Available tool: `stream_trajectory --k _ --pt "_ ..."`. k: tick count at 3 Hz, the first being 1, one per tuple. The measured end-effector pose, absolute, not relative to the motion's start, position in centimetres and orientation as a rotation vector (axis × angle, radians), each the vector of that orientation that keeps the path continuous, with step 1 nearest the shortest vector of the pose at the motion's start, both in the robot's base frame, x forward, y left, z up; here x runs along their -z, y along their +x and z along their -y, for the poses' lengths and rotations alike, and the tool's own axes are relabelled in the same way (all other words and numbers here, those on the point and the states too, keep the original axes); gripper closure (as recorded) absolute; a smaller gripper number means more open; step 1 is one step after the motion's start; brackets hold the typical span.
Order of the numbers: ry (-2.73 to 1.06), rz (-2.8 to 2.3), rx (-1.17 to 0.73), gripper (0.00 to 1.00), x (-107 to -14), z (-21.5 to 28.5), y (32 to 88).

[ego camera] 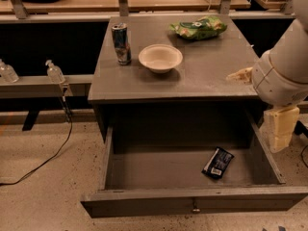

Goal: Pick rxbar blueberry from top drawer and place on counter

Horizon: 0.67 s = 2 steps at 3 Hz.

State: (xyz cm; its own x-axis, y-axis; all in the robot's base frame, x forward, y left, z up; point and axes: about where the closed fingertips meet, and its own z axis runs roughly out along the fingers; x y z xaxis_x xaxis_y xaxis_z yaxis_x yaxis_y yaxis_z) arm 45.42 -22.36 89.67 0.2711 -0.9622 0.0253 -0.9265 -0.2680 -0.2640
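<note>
Camera view. The top drawer (192, 202) stands pulled fully out beneath the grey worktop (202, 78), its small metal knob (195, 209) facing the room. The rxbar blueberry (218, 162) lies flat on the drawer floor, toward the right side, set at a slant, white label patch upward, touching neither wall. On the worktop: a drinks can (121, 44) upright at the left, a pale bowl (160, 57) just beside it, and a green chip bag (197, 28) at the rear. The claw (280, 129) hangs at the worktop's right edge, a little above worktop level, well apart from the bar. It is fully open. It grips nothing visible.
</note>
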Motion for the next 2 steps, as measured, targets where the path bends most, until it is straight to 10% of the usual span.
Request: stream_trajectory --k 2 --pt "-2.504 -1.604 0.262 0.0 -85.06 23.71 47.51"
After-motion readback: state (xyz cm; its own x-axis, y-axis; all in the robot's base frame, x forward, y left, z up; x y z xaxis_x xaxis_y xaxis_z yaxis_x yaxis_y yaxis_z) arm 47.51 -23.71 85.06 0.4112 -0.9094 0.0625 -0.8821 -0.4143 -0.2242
